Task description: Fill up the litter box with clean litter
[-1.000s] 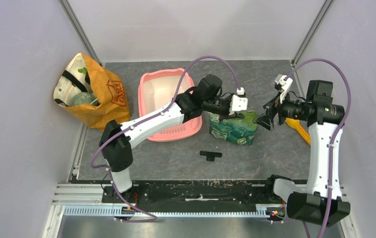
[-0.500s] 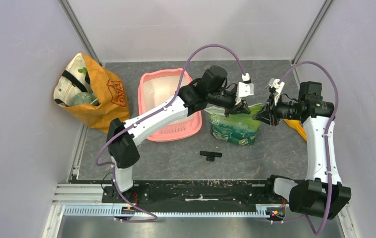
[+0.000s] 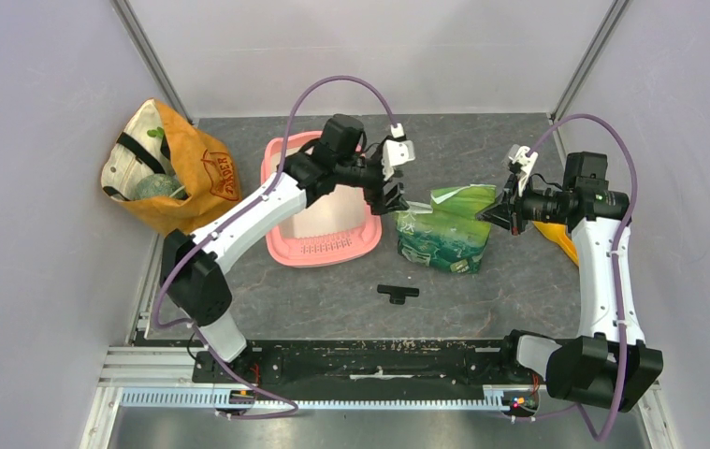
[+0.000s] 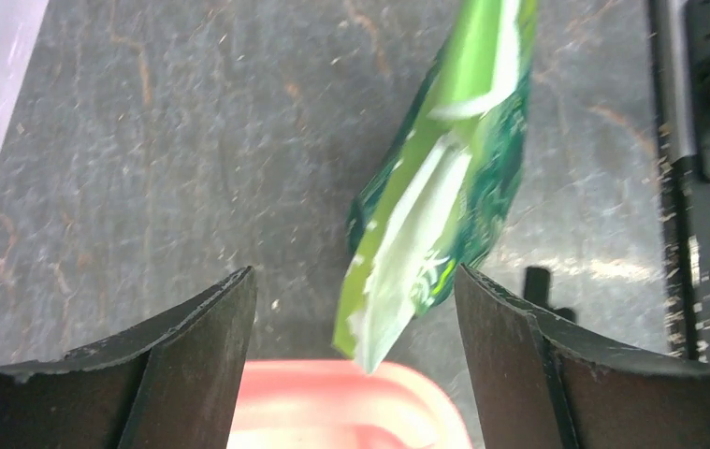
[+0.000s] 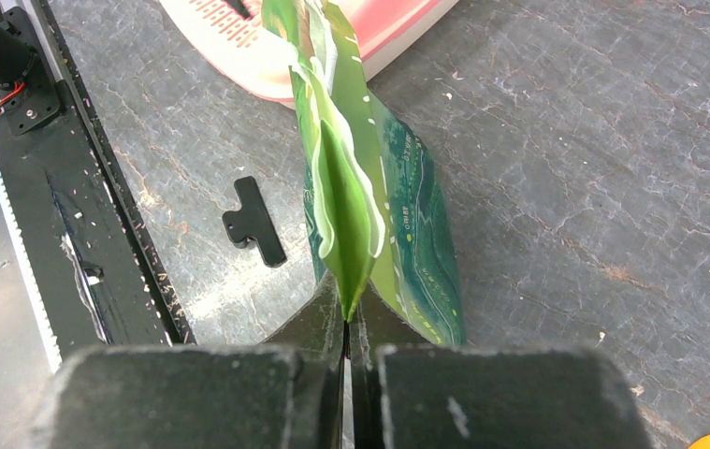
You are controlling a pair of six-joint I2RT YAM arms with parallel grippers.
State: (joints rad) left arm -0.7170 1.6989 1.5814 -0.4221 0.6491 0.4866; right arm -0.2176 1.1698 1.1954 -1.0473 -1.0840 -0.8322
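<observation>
Left end effector (image 3: 396, 198) has pulled back off the green foil bag (image 3: 444, 234) since half a second ago, now by the right rim of the litter box (image 3: 318, 251), fingers spread wide, nothing between them. Right end effector (image 5: 345, 313) barely shifted, still clamped tight on the bag's top edge, bag's base on the bench (image 3: 482, 290), contents not visible. Litter box sits mid-left on bench just beside the bag, inside pale, partly hidden by left arm. Orange fabric bag (image 3: 192, 192) far left, open, grey-green bundle inside. Black clip (image 3: 398, 293) lies nearer than the foil bag. Orange scoop (image 3: 564, 241) behind right arm
</observation>
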